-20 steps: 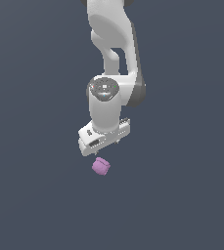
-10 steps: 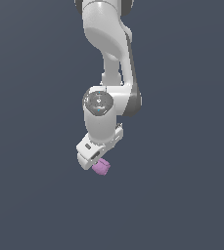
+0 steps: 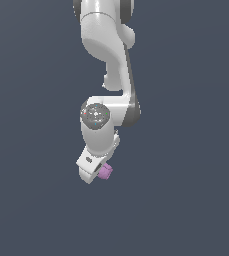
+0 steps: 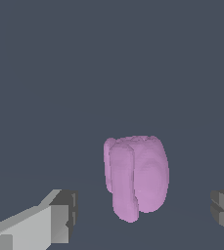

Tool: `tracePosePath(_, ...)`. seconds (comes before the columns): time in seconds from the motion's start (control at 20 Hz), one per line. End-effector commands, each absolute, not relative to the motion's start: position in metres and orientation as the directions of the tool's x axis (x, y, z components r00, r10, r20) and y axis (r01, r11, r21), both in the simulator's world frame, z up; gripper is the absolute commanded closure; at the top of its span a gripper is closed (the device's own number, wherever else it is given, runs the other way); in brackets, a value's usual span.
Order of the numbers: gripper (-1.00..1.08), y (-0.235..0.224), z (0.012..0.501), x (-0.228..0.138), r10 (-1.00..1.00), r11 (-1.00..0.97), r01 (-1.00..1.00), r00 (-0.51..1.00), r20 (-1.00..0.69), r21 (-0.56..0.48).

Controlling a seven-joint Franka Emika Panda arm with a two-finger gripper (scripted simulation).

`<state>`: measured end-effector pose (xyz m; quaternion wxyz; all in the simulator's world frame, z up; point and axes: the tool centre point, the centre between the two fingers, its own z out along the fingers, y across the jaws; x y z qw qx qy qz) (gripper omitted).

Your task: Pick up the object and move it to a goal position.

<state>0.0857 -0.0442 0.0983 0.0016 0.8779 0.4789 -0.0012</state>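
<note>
Between spread fingers (image 4: 55, 222) | tool (image 4: 143, 215) untouching | pink object (image 4: 137, 176)

Fingers (image 4: 55, 222) cropped by wrist view's edge

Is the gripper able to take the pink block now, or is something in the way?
Probably yes. In the wrist view the pink block lies between the open jaws of the gripper, touching neither, and nothing stands between them.

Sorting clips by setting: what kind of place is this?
Likely a bare simulated test scene: a plain dark grey surface, one white robot arm, and a small pink block between its open gripper fingers.
</note>
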Motion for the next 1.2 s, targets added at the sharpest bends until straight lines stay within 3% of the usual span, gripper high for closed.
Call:
tracePosePath(0.0, -0.92, -0.046, 0.095, 0.088, 0.858, -0.513, 0.858, 0.513, -0.002, 0.001)
tracePosePath(0.6, -0.92, -0.048, 0.088, 0.091, 0.877, -0.481, 0.877, 0.481, 0.0, 0.0)
tracePosePath(1.15, -0.92, -0.048, 0.041, 0.09, 0.879, -0.477, 0.879, 0.477, 0.0, 0.0)
